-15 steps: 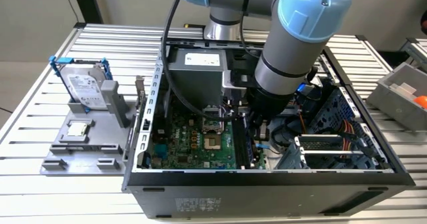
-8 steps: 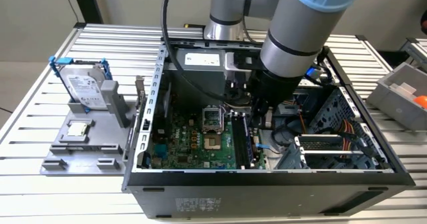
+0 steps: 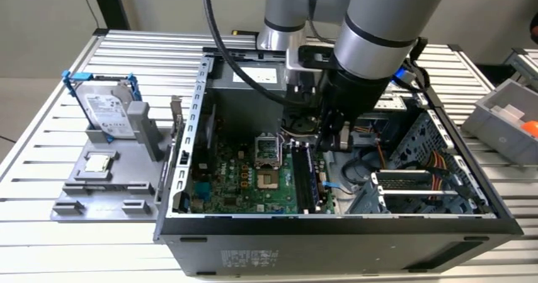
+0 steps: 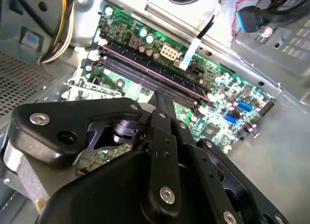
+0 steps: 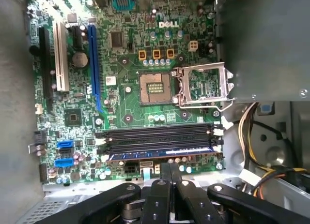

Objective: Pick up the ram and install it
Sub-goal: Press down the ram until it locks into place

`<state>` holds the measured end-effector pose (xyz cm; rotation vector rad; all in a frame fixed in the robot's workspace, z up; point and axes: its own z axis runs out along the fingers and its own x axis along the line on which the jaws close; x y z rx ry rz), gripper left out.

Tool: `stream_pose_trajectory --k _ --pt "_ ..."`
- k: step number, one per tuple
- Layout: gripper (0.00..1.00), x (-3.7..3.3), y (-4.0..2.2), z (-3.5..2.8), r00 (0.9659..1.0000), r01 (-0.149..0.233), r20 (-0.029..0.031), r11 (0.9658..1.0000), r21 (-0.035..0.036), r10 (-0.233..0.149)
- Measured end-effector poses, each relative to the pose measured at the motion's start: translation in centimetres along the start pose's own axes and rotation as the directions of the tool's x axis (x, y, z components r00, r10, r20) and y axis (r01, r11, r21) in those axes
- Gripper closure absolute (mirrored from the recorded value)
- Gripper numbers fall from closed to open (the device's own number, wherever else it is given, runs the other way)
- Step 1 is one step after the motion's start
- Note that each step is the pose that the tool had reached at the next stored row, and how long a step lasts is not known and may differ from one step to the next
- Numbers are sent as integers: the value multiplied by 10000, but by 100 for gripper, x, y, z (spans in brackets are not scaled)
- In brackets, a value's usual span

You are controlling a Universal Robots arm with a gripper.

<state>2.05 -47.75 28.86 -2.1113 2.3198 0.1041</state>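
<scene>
- Dark bluish-green, the ram point(image 5: 160, 155) already lies along one of the motherboard's point(image 5: 131, 103) black memory slots point(image 5: 157, 137), in the slot at the edge of the bank farthest from the empty processor socket point(image 5: 154, 87); the slots between it and the socket look bare.
- In the second wrist view the same stick point(image 4: 160, 86) runs lengthwise in the slot bank, level with the slots rather than tilted up out of them.
- Gripper point(image 5: 167, 168): in the first wrist view its fingers are drawn together into a narrow point just beside the ram's long edge, with nothing pinched between them. It appears closed and empty; whether the tips touch the stick I cannot tell.
- In the exterior view the gripper point(image 3: 334, 135) reaches down inside the open computer case point(image 3: 336, 229), just above the slots point(image 3: 304, 176) beside the motherboard's socket.
- Judgement: picking up and placing seem done. Whether the ram is pressed fully home is unclear, since the white latches point(image 5: 219, 132) at the slot ends are too small to read.
</scene>
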Motion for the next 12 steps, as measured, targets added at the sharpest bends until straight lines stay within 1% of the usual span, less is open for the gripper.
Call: stream_pose_trajectory --k 2,3,12 --pt "100 -3 3 -65 10000 0 -1 10000 -3 0" --pt "100 -4 4 -81 10000 0 -4 10000 -11 0" --pt "100 -4 4 -81 10000 -1 -6 10000 -15 1"
